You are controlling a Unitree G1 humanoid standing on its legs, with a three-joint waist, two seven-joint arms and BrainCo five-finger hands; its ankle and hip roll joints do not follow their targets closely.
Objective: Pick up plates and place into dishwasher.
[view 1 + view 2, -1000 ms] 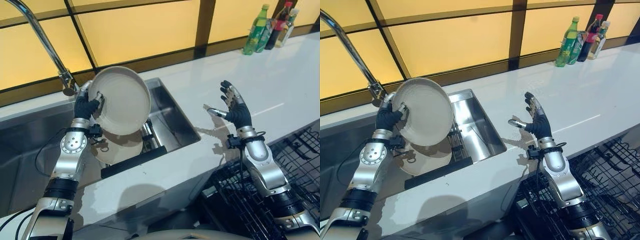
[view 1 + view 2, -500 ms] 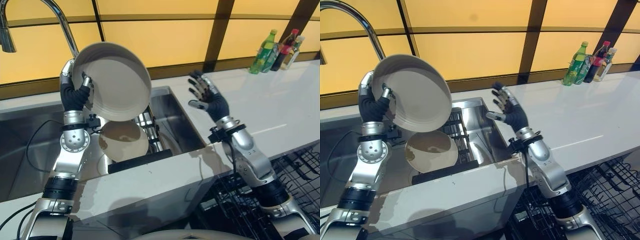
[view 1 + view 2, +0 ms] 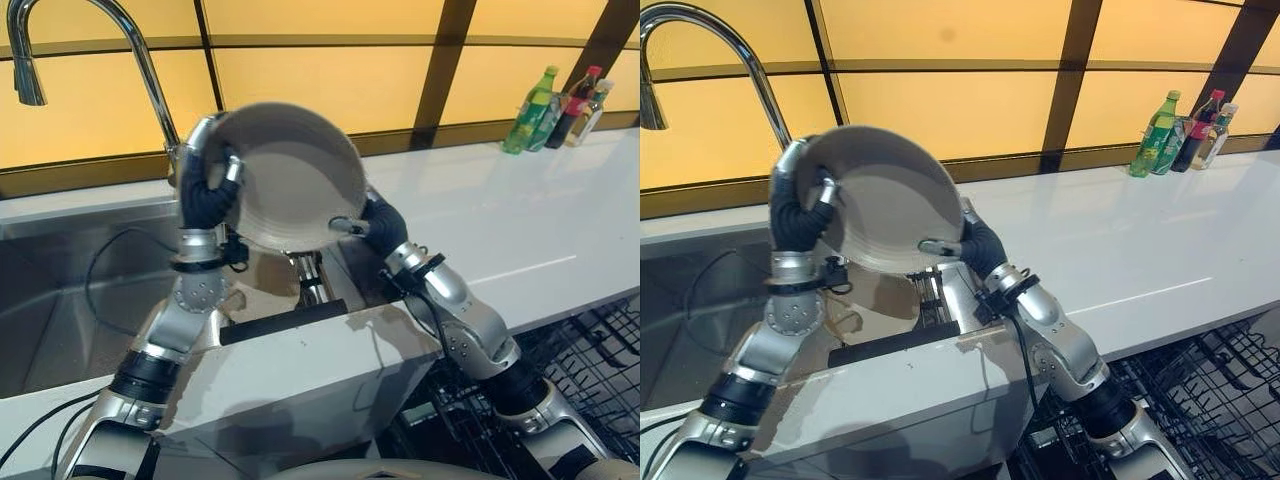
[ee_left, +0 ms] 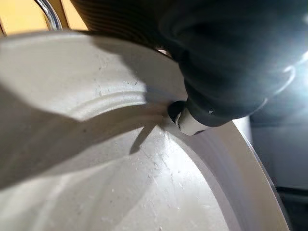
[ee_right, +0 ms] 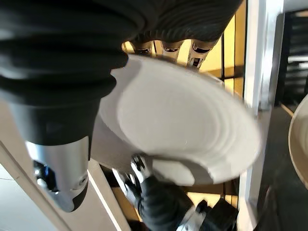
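The left hand (image 3: 205,190) is curled on the rim of a plate (image 3: 290,190), held up over the sink (image 3: 60,290). The right hand (image 3: 375,222) is at the plate's other edge, thumb on the front, but I cannot tell if it grips. 1 more plate (image 5: 299,139) waits in the sink. No plate is in the dishwasher rack (image 3: 590,350) yet, below the worktop's (image 3: 500,220) front edge.

A white counter (image 3: 560,215) is seen running beside a steel sink (image 3: 60,290) set into it. Bottles (image 3: 560,100) are grouped on the far right of the counter, against the yellow panelled wall (image 3: 300,70).
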